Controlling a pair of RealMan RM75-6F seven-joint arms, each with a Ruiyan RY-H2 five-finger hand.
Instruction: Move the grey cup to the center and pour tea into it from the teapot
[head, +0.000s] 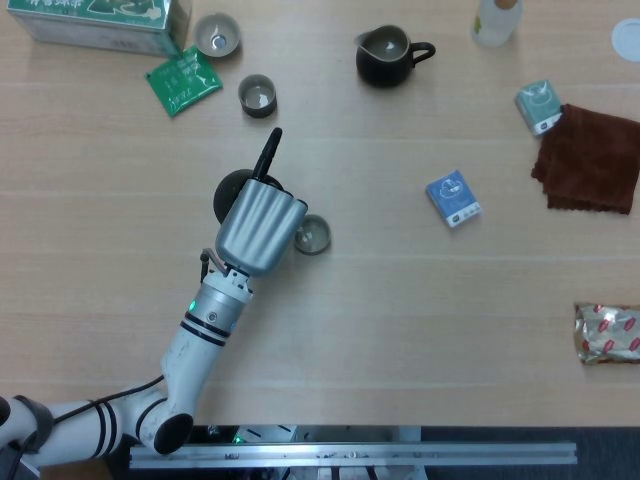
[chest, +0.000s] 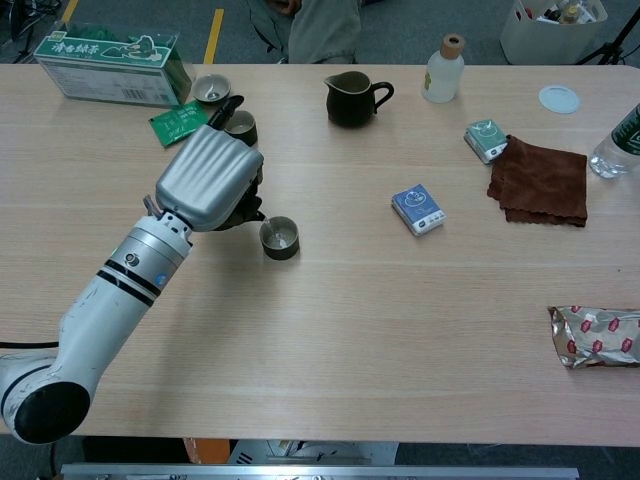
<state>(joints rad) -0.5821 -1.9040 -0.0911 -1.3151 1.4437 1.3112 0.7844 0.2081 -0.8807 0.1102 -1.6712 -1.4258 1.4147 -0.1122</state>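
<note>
My left hand (head: 258, 228) grips a dark teapot (head: 232, 190) from above and hides most of it; a long black finger sticks out toward the far side. The grey cup (head: 313, 235) stands upright just right of the hand, near the table's middle. In the chest view the teapot (chest: 247, 205) peeks out under the left hand (chest: 208, 178), and its spout reaches the left rim of the grey cup (chest: 279, 237). A thin stream of tea is flowing into the cup. The right hand is in neither view.
Two more small cups (head: 257, 95) (head: 216, 35), a green packet (head: 183, 80) and a green tea box (head: 100, 20) lie at the back left. A dark pitcher (head: 385, 55) stands at the back centre. A blue packet (head: 453, 198), brown cloth (head: 590, 160) and foil bag (head: 606, 333) are to the right.
</note>
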